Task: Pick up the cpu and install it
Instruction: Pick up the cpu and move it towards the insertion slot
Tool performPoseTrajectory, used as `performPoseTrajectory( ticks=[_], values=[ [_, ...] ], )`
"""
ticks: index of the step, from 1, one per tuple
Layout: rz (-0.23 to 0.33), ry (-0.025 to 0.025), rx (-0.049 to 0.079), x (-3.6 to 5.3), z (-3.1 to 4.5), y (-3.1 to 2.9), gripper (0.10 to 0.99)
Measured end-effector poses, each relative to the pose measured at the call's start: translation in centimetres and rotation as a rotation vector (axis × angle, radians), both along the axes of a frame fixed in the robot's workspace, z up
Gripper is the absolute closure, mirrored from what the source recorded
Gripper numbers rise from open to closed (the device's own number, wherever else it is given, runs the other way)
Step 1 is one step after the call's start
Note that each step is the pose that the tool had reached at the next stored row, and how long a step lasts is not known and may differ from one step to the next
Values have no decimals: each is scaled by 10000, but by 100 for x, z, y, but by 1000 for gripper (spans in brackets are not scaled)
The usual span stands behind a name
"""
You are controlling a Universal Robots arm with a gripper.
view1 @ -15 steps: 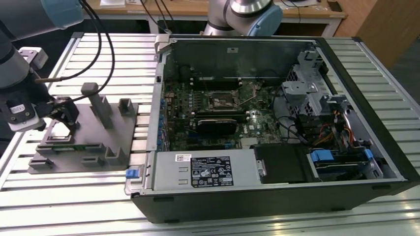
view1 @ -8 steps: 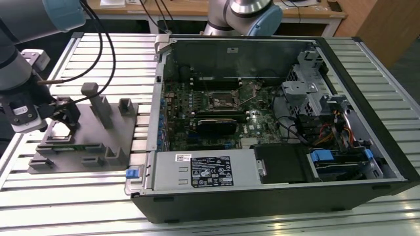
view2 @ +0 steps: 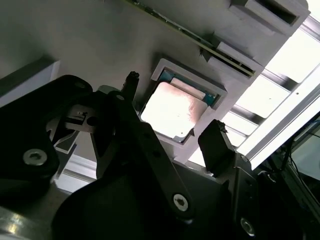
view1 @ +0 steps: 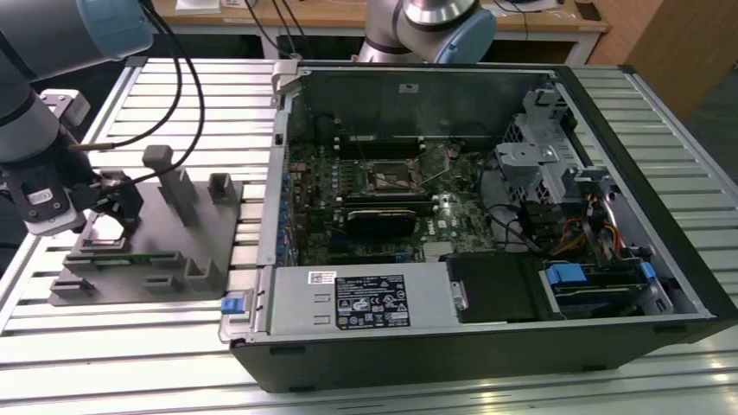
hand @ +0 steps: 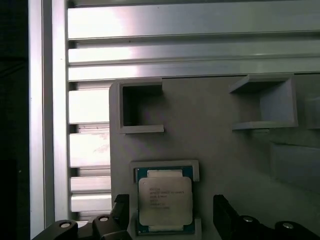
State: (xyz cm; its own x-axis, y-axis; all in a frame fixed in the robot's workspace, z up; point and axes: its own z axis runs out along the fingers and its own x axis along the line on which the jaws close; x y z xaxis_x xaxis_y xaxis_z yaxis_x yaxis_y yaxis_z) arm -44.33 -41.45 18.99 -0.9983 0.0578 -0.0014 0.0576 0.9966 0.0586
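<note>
Spread wide, the jaws of the gripper point(hand: 170, 207) stand one on either side of the cpu, closed on nothing, and a strip of grey shows between each black finger point(hand: 223, 212) and the chip. Largest in the scene is the slatted aluminium table point(view1: 116, 346), which runs across the whole exterior view, its bright slats also seen in both wrist views. On it, filling the middle and the exterior view's right, lies an open black computer case point(view1: 485, 350) with its side off, the green motherboard point(view1: 381, 199) exposed, a dark metal-framed socket point(view1: 386, 177) near the board's centre and a grey box with a white label point(view1: 358, 298) along the near edge. At the exterior view's left, just beside the case, lies the grey fixture point(view1: 127, 281), a flat plate with several upright posts and open-fronted pockets point(hand: 142, 107). The grey and blue arm point(view1: 34, 104) reaches down over the fixture's left end, and the gripper point(view1: 110, 203) hangs low above the plate. Smallest is the cpu point(hand: 165, 202), silvery top up, lying in a shallow square-walled nest point(hand: 167, 166) raised from the fixture. In the second wrist view the cpu point(view2: 174, 110) glares pale, directly under the gap between the two fingers point(view2: 131, 80).
</note>
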Motion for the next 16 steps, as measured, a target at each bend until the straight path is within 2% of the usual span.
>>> performPoseTrajectory(
  ticks=[6,7,8,9,16],
  values=[
    [1,-1,-16,0,-49,0,337],
    [1,1,-17,-1,-53,0,400],
    [1,4,-18,-1,-52,-1,400],
    [6,3,-14,-2,-53,-1,467],
    [72,0,7,-17,-54,2,467]
  ],
)
